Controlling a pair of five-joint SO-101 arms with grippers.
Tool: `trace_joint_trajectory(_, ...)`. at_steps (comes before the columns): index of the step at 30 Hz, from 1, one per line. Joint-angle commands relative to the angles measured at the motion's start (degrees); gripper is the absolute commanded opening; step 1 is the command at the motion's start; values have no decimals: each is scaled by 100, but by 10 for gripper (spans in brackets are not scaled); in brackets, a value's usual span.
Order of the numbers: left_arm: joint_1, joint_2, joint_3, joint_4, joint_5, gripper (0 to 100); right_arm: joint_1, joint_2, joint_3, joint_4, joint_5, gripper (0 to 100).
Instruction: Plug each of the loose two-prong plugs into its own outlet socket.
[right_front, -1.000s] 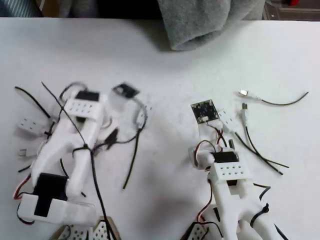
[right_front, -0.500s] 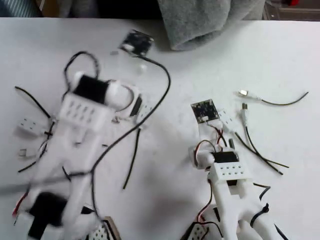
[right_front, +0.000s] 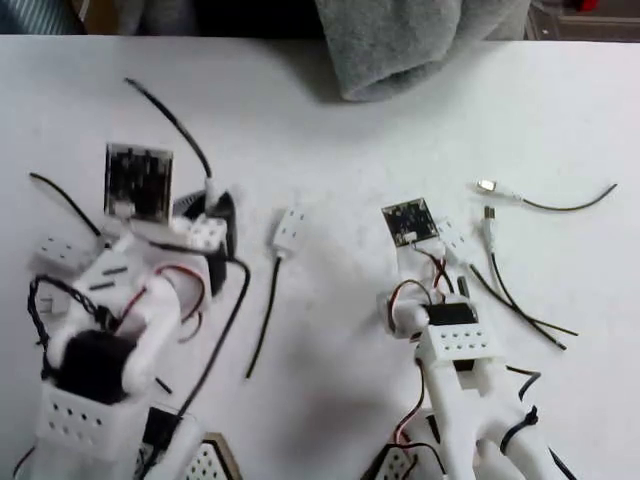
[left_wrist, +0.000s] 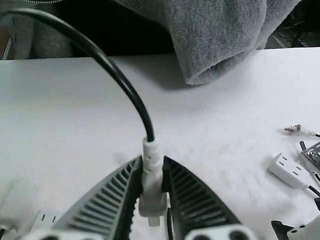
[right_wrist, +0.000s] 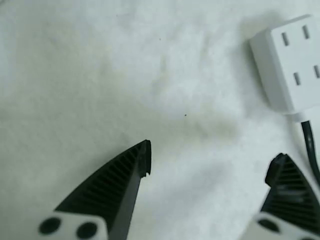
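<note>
The table (right_front: 330, 130) is plain white, and the cloth (right_front: 400, 40) at its far edge is a mottled grey. The plug (left_wrist: 152, 185) is pale grey-white on a glossy black cord (left_wrist: 115, 75). The left gripper (left_wrist: 152, 162) is dark grey with fine ribbing along its fingers (the right gripper (right_wrist: 211, 156) is black, ribbed likewise). The outlet socket (right_wrist: 295, 65) is white with grey slots. The left arm (right_front: 120, 300) and right arm (right_front: 460, 400) are white; thin wires (right_front: 410, 290) at the right arm's joint seem red.
</note>
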Motion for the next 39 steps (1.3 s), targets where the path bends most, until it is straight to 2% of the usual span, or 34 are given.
trace_joint_trajectory(1, 84, -505, 448, -387, 9, 24, 22, 4, -18, -75, 9, 362)
trace_joint_trajectory(7, 84, -1051, 1503, -905, -448, 24, 22, 4, -18, -75, 9, 362)
trace_joint_trajectory(13, -259, -1727, 2549, -897, -738, 24, 22, 4, -9, -75, 9, 362)
trace_joint_trajectory(16, -198, -2132, 2998, -844, -703, 27, 22, 4, -9, -75, 9, 362)
trace_joint_trajectory(18, 31, -2457, 3341, -765, -299, 27, 22, 4, -9, -75, 18, 362)
trace_joint_trajectory(22, 585, -3196, 3930, -668, 1037, 27, 22, 4, -9, -75, 18, 362)
trace_joint_trajectory(27, 1314, -3846, 4009, -668, 1741, 26, 22, 4, -9, -75, 18, 362)
trace_joint_trajectory(32, 1376, -3829, 3763, -712, 2558, 26, 22, 4, -9, -75, 26, 362)
trace_joint_trajectory(35, 1376, -3829, 3666, -1178, 2980, 26, 13, 4, -9, -75, 26, 362)
trace_joint_trajectory(39, 1385, -3811, 3947, -2585, 3745, 26, 13, 4, -9, -57, 35, 362)
